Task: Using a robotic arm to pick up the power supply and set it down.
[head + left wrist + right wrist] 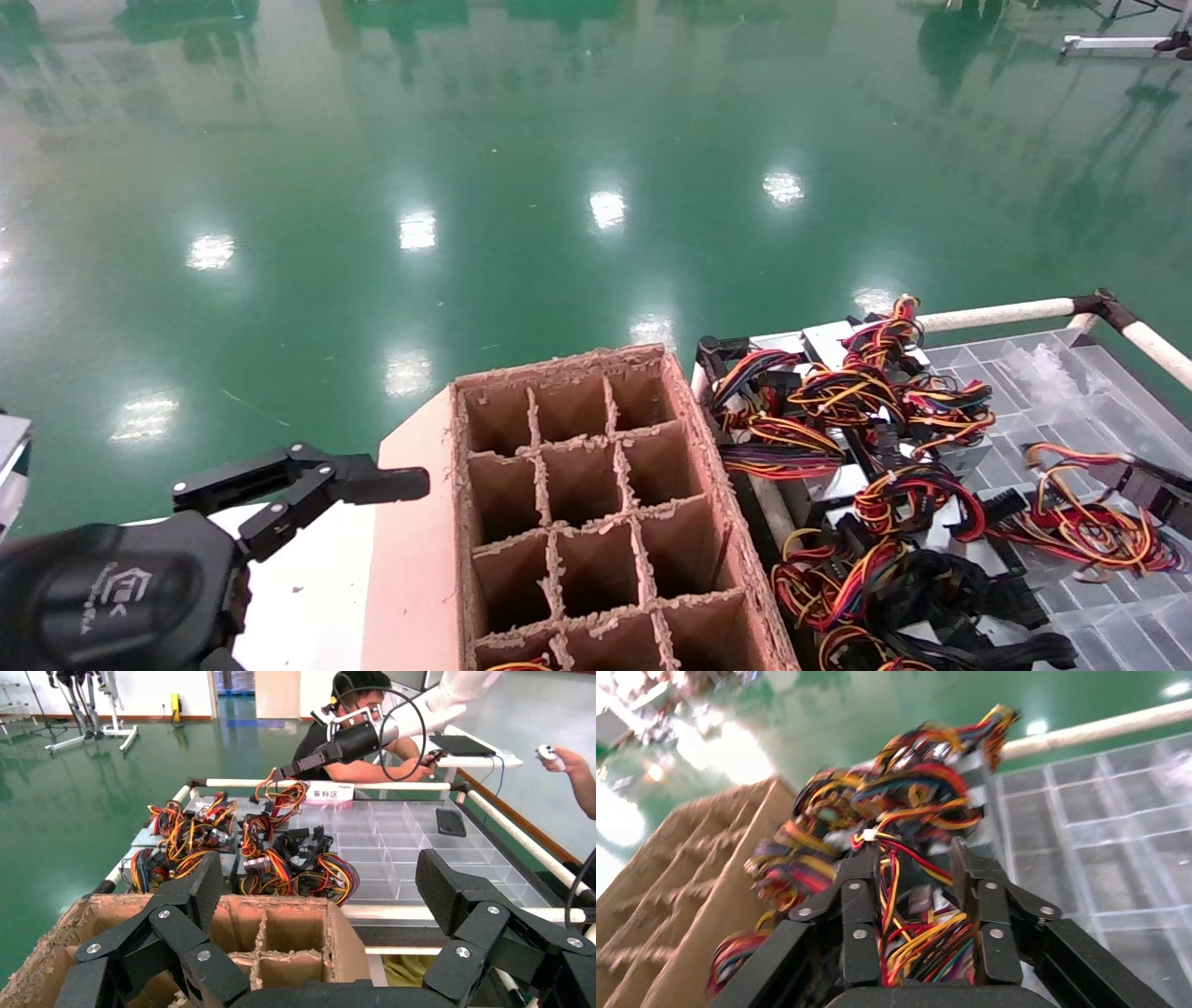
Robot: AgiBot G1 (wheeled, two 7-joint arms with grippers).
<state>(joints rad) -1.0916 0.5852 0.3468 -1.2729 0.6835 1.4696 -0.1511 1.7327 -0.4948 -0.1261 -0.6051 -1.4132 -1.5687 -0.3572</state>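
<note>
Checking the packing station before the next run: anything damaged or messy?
Yes. The cardboard box has ragged, crumbling divider edges, and the power supplies' wires lie in a tangled heap on the clear tray beside it.

A pale "TEK" logo marks the black rounded wrist housing, lower left. A white sign, upper centre, reads "备料区".

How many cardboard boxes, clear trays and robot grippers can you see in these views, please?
Cardboard box: 1
Clear tray: 1
Grippers: 2 (left gripper, right gripper)
Total: 4
</note>
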